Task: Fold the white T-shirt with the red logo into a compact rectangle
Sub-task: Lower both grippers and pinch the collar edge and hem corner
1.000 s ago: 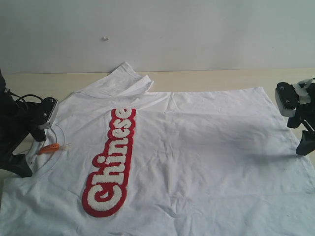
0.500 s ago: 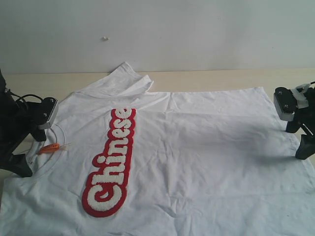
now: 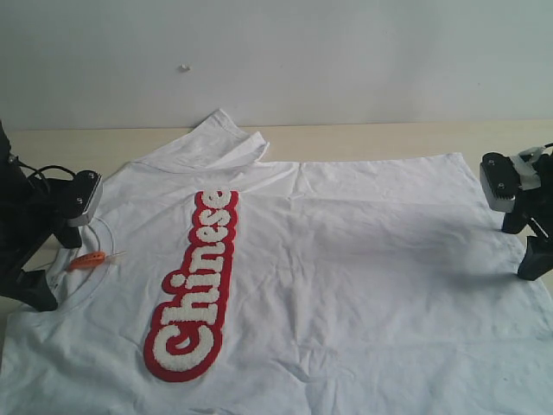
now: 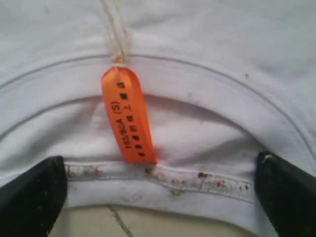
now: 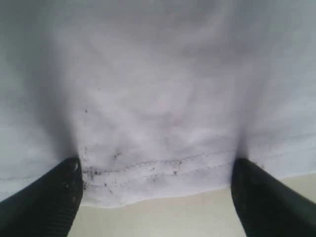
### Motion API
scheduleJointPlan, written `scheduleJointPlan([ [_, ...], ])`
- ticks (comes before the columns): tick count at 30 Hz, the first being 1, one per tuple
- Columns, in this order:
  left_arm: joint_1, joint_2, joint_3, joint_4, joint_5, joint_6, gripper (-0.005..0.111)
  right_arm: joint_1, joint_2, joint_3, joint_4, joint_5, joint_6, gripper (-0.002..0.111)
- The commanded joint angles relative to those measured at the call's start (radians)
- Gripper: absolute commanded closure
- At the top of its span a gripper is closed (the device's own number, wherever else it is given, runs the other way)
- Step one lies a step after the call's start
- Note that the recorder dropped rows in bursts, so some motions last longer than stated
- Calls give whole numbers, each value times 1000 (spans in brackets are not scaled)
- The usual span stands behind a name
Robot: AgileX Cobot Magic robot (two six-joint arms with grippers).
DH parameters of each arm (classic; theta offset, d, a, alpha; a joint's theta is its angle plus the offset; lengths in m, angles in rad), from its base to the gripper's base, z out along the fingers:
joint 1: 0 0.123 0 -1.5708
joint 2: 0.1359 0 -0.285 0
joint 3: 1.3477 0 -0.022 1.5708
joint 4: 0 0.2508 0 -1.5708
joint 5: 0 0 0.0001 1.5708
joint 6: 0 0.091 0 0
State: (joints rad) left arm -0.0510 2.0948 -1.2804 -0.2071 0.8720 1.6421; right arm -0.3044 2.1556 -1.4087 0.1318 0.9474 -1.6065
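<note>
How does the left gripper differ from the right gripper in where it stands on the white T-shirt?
The left gripper is at the ribbed collar, close to the orange tag. The right gripper is at the plain stitched hem, where there is no tag. Both are open, each at an edge of the white T-shirt.

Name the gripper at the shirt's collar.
The left gripper: the collar and orange tag lie between its fingers; the right gripper has only plain hem.
</note>
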Motion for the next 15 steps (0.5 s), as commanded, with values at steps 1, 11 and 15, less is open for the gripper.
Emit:
scheduleJointPlan([
  [1,1,44,12,-9,19,0,2,2,21,2,-8,0,65,30],
  [11,1,44,12,-11,19,0,2,2,21,2,-8,0,67,30],
  [15,1,44,12,-18,19,0,2,2,21,2,-8,0,67,30],
])
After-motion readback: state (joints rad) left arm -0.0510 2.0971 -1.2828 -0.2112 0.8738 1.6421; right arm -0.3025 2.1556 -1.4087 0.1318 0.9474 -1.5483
